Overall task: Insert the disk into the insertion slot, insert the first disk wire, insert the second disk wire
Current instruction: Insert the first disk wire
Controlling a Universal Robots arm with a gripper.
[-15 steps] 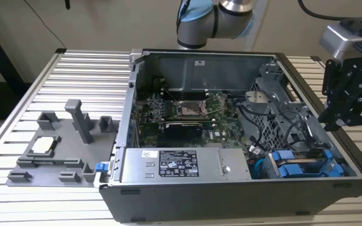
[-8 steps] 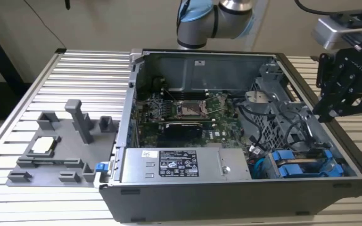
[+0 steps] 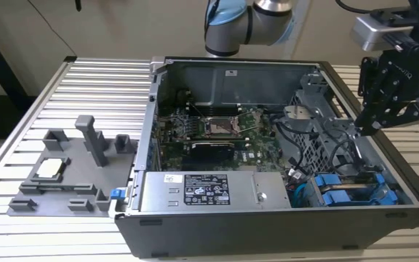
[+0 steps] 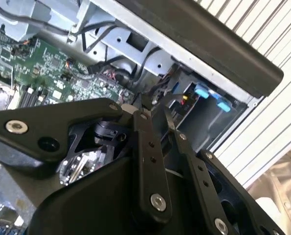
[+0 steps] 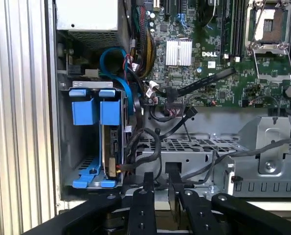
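Observation:
The disk (image 5: pixel 111 152) stands on edge in the insertion slot (image 5: pixel 66 147), the grey bay at the case's corner, with its blue carrier (image 5: pixel 110 106) around it. An empty blue carrier (image 5: pixel 81 111) sits beside it. In the exterior view the blue carriers (image 3: pixel 346 192) show at the case's front right corner. A plug with red and yellow wires (image 5: pixel 122 169) sits at the disk's end, and black cables (image 5: pixel 150 143) loop close by. My gripper (image 3: pixel 370 128) hangs above the case's right wall, clear of the disk and cables, and appears in both wrist views (image 5: pixel 160 174) (image 4: pixel 152 111).
The open computer case (image 3: pixel 268 232) lies on a slatted metal table (image 3: pixel 64 240). Inside are the motherboard (image 3: pixel 217 128), a silver power-supply box (image 3: pixel 209 191) and a perforated cage (image 5: pixel 199 147). A grey fixture plate (image 3: pixel 64 174) with posts stands at the exterior view's left.

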